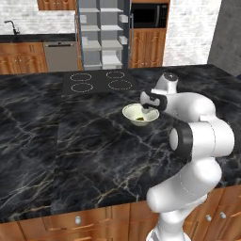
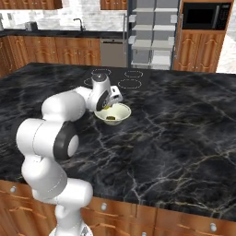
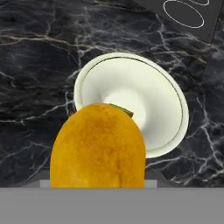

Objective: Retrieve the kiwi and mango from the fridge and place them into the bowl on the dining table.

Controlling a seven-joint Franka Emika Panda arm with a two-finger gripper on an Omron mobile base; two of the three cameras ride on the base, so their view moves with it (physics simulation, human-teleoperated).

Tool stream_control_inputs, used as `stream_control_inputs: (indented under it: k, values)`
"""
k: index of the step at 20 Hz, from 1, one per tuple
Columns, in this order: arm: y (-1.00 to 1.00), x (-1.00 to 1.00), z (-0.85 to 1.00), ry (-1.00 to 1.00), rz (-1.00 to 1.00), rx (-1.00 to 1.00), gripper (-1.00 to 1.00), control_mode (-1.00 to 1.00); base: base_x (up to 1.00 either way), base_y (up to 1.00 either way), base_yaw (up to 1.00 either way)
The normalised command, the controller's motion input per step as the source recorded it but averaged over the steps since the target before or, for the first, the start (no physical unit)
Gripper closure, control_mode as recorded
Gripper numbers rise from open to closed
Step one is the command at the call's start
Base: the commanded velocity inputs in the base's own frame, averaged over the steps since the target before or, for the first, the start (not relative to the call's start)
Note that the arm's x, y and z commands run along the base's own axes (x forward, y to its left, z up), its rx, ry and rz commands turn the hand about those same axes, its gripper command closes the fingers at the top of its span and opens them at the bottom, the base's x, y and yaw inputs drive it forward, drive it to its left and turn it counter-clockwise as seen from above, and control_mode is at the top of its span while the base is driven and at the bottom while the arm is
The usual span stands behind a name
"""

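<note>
The big black counter (image 1: 70, 155) with gold lines fills the middle of both base views. It has four cooktop rings (image 1: 100, 80) drawn on it near the top middle of the left base view. Behind it, at the top middle of the frame, the fridge (image 1: 104, 33) stands open and you can see its light grey shelves.

The white robot arm (image 1: 197, 141) rises from the lower right of the left base view and bends over to the middle of the frame. Its hand (image 1: 150, 107) hangs just above the bowl (image 1: 140, 114).

The bowl is small, round and cream. It sits on the counter just below the rings. There is a small dark green and brown thing at its bottom, maybe the kiwi (image 2: 112, 118), but it is too small to be sure.

In the hand view the yellow-orange mango (image 3: 97, 146) is very close at the bottom middle. The hand is partly closed around the mango and holds it over the near edge of the bowl
</note>
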Motion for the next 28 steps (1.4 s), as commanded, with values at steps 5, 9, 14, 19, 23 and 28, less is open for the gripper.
stream_control_inputs:
  k: [5, 9, 14, 19, 23, 28]
  values:
    - [0.00, 0.44, -0.24, 0.03, 0.00, 0.00, 1.00, -1.00, 0.00, 0.00, 0.00]
    - [0.00, 0.45, -0.17, 0.02, 0.00, 0.00, 1.00, -1.00, 0.00, 0.00, 0.00]
    - [0.00, 0.42, -0.17, 0.02, 0.00, 0.00, 1.00, -1.00, 0.00, 0.00, 0.00]
    - [0.00, 0.26, -0.30, 0.05, 0.00, 0.00, 1.00, -1.00, 0.00, 0.00, 0.00]
    - [0.00, 0.23, -0.36, 0.06, 0.00, 0.00, 1.00, -1.00, 0.00, 0.00, 0.00]
    - [0.00, 0.44, -0.15, 0.03, 0.00, 0.00, -1.00, -1.00, 0.00, 0.00, 0.00]
